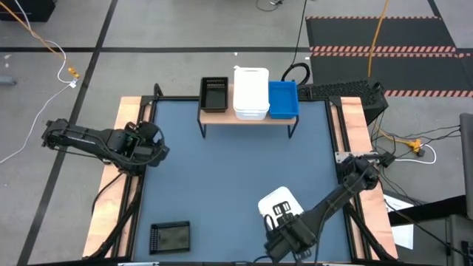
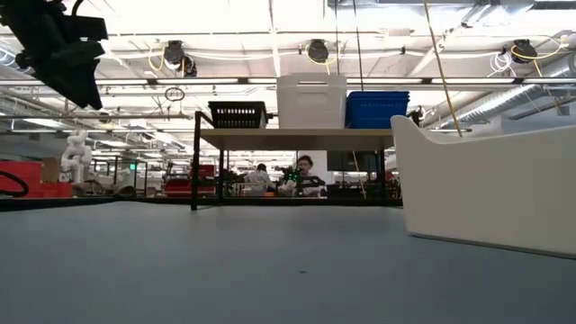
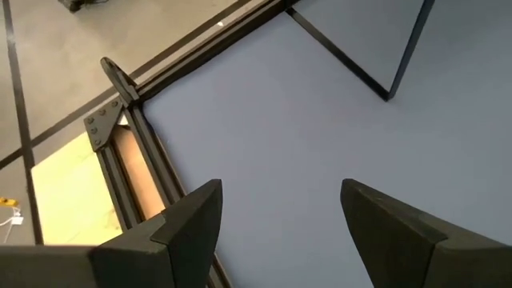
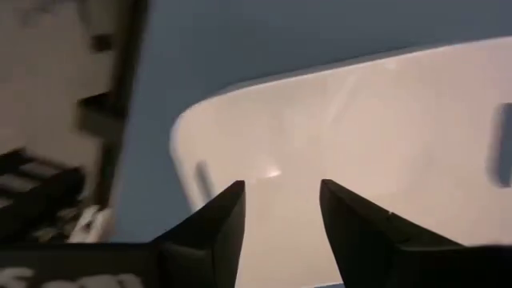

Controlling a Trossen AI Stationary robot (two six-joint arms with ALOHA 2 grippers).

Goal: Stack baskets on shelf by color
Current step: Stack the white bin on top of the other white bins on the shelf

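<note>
The light-wood shelf (image 1: pixel 247 117) stands at the mat's far edge. On it stand a black basket (image 1: pixel 214 94), white baskets stacked (image 1: pixel 251 92) and a blue basket (image 1: pixel 283 98); they also show in the low view (image 2: pixel 310 99). A white basket (image 1: pixel 281 198) rests by its bottom on the mat at the near right, large in the low view (image 2: pixel 486 189). My right gripper (image 1: pixel 281 214) is open over its near end (image 4: pixel 282 192). A black basket (image 1: pixel 171 236) lies at the near left. My left gripper (image 1: pixel 157 145) is open and empty above the mat's left edge (image 3: pixel 280 192).
Wooden side boards and black frame rails (image 1: pixel 129 177) run along both sides of the blue-grey mat (image 1: pixel 236 170). The shelf's thin black legs (image 3: pixel 392 92) stand on the far part of the mat. A bulky black thing lies past the mat's far right edge.
</note>
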